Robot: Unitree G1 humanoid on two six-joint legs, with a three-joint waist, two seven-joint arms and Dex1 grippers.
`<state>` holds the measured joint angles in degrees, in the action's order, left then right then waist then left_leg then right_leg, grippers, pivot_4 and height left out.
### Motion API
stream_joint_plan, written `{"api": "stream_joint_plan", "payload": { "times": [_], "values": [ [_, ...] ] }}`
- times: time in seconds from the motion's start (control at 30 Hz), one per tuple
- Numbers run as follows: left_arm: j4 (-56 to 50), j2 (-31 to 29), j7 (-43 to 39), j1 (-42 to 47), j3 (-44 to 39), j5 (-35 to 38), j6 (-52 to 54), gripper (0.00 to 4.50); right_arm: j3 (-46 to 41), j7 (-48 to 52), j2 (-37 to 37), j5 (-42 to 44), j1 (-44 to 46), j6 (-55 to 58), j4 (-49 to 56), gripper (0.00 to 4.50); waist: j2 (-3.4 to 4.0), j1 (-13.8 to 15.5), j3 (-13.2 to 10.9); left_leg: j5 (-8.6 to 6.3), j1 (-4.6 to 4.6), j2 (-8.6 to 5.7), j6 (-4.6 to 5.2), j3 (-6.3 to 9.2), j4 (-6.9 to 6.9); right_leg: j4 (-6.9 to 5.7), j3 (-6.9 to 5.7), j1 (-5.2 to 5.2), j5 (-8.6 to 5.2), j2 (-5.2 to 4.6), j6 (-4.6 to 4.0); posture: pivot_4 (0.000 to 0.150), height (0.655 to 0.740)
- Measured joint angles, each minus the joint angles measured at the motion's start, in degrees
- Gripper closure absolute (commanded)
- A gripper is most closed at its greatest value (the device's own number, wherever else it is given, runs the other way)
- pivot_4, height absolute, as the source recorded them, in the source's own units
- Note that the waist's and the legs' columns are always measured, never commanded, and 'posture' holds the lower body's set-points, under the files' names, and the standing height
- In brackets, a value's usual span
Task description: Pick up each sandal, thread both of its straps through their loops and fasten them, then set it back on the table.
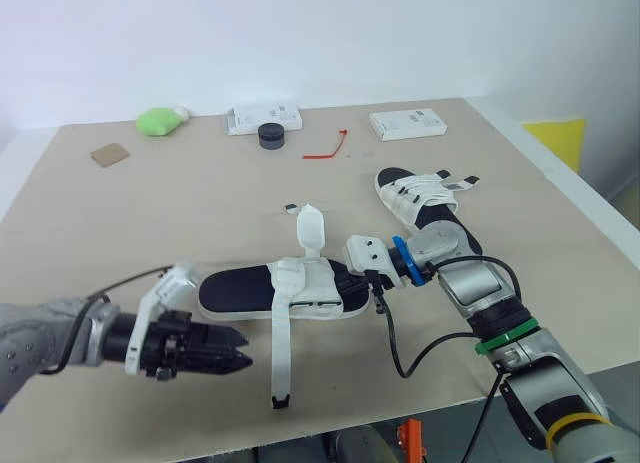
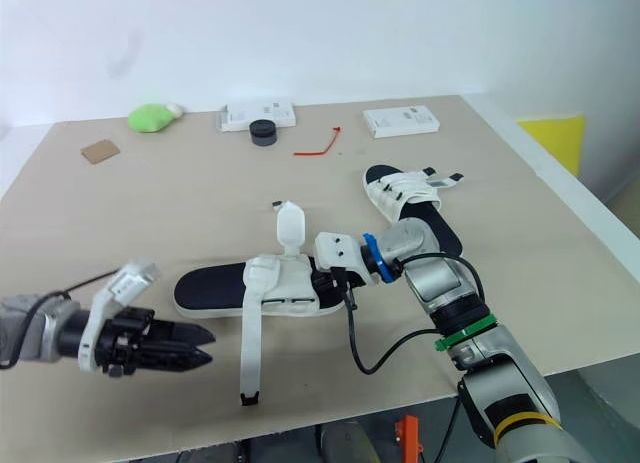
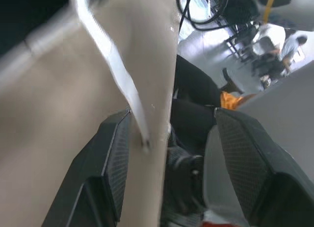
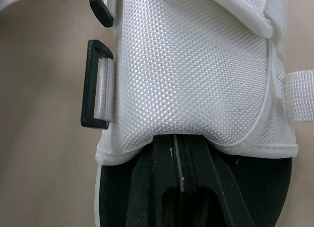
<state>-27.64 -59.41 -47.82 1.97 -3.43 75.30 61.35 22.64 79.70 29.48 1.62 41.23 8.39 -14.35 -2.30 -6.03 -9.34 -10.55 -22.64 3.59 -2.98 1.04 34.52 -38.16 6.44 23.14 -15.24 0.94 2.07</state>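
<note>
A black-soled sandal [image 1: 240,291] with a white mesh upper lies near the table's front edge. One long strap [image 1: 280,358] trails toward that edge and a shorter one [image 1: 311,230] sticks up behind. My right gripper [image 1: 358,281] is shut at the sandal's right end, its fingers [image 4: 177,188] lying on the footbed with the tips tucked under the upper [image 4: 196,65]. Black loops [image 4: 95,89] line that upper's side. My left gripper [image 1: 232,351] hovers open just left of the long strap [image 3: 117,75], holding nothing. A second sandal [image 1: 420,198] rests farther back on the right.
Along the back of the table [image 1: 150,213] sit a green object [image 1: 160,120], two white boxes [image 1: 263,116] [image 1: 407,123], a black round cap [image 1: 271,135], a red tie [image 1: 325,148] and a brown card [image 1: 110,155]. The front edge runs just below my left gripper.
</note>
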Motion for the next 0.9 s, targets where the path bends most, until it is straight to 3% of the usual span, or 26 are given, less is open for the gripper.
{"api": "stream_joint_plan", "payload": {
  "times": [0.17, 0.43, 0.9],
  "values": [
    [-1.2, 5.7, 6.7, -0.2, 0.9, -2.7, -0.3, 1.73, 0.0, -0.1, -0.1, 0.0, 0.0, 0.8, 0.3, 4.5, -0.03, 0.0, 0.0, 0.0, 0.08, -0.03, -0.05, -0.01, -0.01, 0.0, 0.03, -0.01, 0.02, 0.0, -0.04, 0.15, 0.74],
    [0.6, 7.1, 6.0, 0.1, 1.6, -11.4, -2.6, 1.73, 0.0, -0.1, 0.2, 0.0, -0.6, 2.1, 2.1, 4.5, -0.06, 0.0, 0.0, -0.08, 0.08, -0.03, -0.2, -0.01, -0.1, 0.0, 0.04, 0.02, -0.07, 0.03, -0.19, 0.15, 0.74],
    [0.9, 14.2, 7.5, 3.8, 4.4, -12.4, 0.1, 1.73, -0.3, -1.2, 0.4, 0.0, -2.0, 4.5, 4.9, 4.5, -0.15, 0.0, 0.1, -0.16, 0.07, 0.03, -0.32, 0.02, -0.12, -0.01, 0.04, -0.2, -0.12, 0.13, -0.24, 0.15, 0.74]
  ]
}}
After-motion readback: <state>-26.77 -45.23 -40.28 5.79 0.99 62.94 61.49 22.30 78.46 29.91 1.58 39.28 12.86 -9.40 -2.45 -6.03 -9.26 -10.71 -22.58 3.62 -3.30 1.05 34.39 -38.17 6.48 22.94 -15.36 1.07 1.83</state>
